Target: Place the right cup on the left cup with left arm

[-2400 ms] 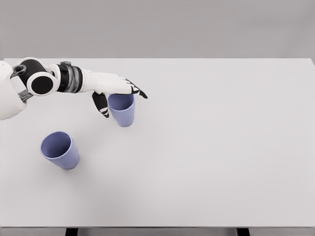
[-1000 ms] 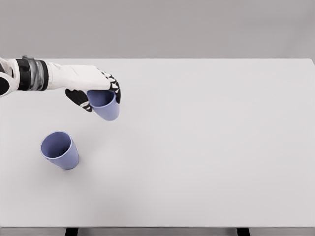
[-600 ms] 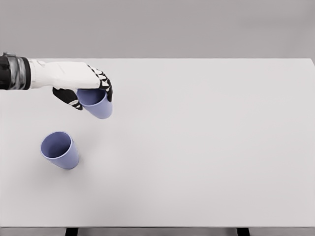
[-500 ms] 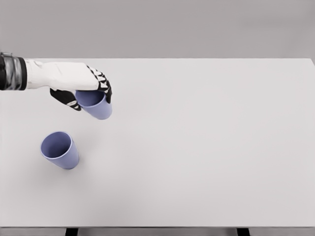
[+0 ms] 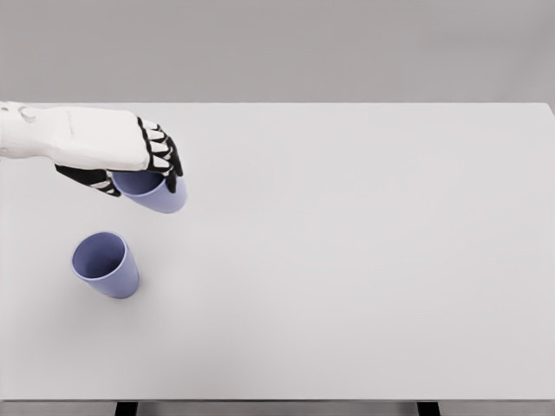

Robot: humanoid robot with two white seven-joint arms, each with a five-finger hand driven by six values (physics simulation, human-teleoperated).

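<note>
My left hand [image 5: 130,173] comes in from the left edge, white with black fingers, and is shut on a lavender cup [image 5: 157,192]. That cup hangs tilted above the white table [image 5: 364,260], its rim partly hidden under my palm. A second lavender cup [image 5: 106,264] stands upright on the table, below and to the left of the held one, mouth open upward. The two cups are apart. My right arm does not show.
The table's front edge runs along the bottom of the picture and its back edge meets a grey wall. Nothing else stands on the table.
My left hand has carried the cup up off the table and leftward, nearer the camera, tilting it a little. The standing cup has not moved.
</note>
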